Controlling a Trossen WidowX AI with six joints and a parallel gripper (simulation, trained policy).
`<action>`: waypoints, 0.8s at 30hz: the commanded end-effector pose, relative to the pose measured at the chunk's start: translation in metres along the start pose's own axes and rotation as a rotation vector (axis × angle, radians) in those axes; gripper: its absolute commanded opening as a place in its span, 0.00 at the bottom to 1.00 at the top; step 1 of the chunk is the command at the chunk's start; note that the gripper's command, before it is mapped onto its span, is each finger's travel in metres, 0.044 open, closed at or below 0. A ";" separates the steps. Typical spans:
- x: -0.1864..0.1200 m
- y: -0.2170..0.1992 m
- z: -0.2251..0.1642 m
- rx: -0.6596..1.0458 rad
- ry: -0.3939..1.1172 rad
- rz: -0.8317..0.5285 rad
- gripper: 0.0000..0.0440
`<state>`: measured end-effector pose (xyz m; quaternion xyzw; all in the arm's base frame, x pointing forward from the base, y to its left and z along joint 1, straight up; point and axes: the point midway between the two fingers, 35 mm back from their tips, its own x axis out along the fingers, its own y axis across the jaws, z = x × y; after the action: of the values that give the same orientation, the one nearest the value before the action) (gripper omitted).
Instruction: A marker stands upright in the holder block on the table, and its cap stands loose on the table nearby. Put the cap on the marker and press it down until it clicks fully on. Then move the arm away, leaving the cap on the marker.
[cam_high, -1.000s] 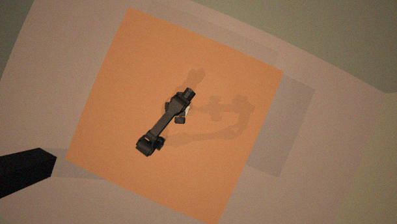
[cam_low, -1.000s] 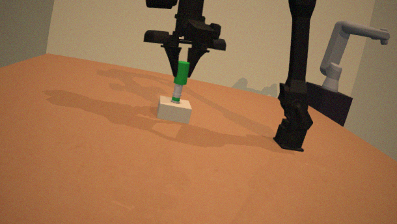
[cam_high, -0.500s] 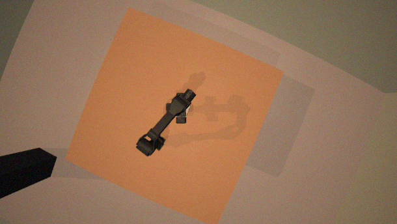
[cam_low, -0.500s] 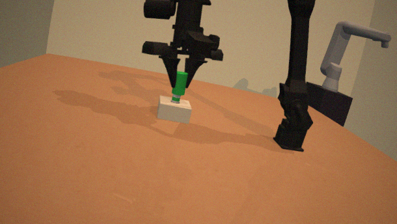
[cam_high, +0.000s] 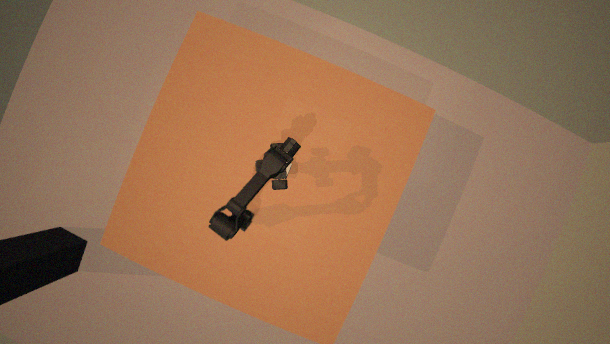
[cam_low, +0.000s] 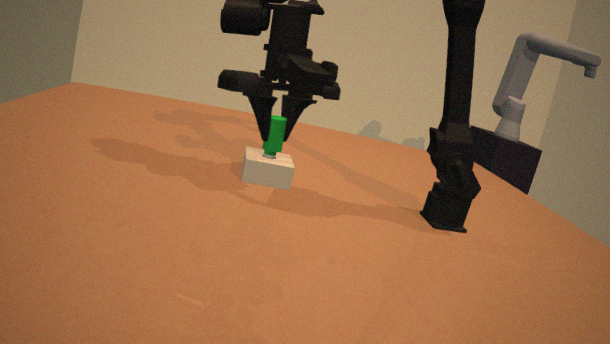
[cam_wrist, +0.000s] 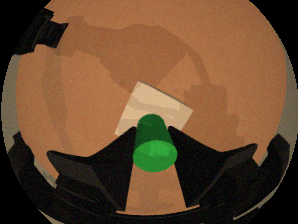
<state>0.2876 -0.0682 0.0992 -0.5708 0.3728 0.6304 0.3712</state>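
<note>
Cap (cam_low: 277, 130) (cam_wrist: 154, 150), green, sits over the marker at the pale holder block (cam_low: 267, 171) (cam_wrist: 150, 98); your gripper (cam_low: 275, 140) (cam_wrist: 152, 130) grips its sides. It's probably light, stiff and slightly slippery, so keep hold low on the barrel, pressing straight down.

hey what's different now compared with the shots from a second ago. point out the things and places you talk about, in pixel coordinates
The gripper (cam_low: 276, 139) (cam_wrist: 152, 130) and the green cap (cam_low: 277, 131) (cam_wrist: 155, 154) it grips have moved down, covering more of the marker (cam_low: 270, 156). The holder block (cam_low: 267, 172) (cam_wrist: 150, 100) stayed put. No visible grasp or release.
</note>
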 end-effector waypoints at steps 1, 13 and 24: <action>0.017 0.009 -0.001 -0.021 -0.008 0.053 0.24; 0.018 0.010 -0.002 -0.044 0.002 0.055 0.28; 0.019 0.011 -0.003 -0.057 0.005 0.056 0.33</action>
<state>0.2873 -0.0695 0.0963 -0.5871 0.3578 0.6348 0.3526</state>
